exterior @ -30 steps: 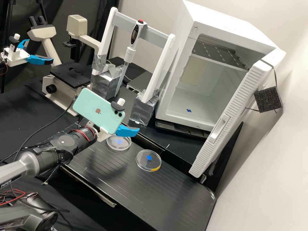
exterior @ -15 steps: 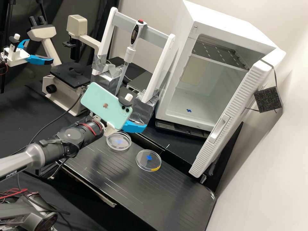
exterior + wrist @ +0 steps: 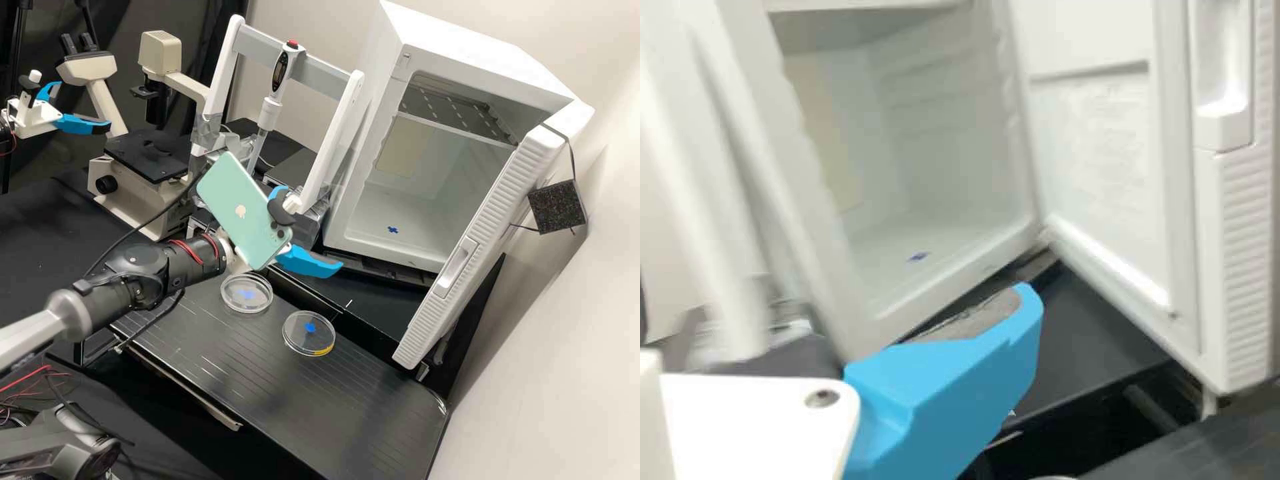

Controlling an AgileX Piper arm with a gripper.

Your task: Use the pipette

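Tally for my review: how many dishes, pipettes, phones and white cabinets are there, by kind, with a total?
Round transparent dishes: 2 (the plain-edged dish and the yellow-marked dish)
White pipette with red top: 1
Pale green phone: 1
Boxy white cabinet, door open: 1
Total: 5

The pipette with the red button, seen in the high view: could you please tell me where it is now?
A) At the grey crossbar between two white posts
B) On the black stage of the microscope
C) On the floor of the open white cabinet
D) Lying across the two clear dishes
A: the pipette hangs at the grey crossbar, with the white posts on either side.
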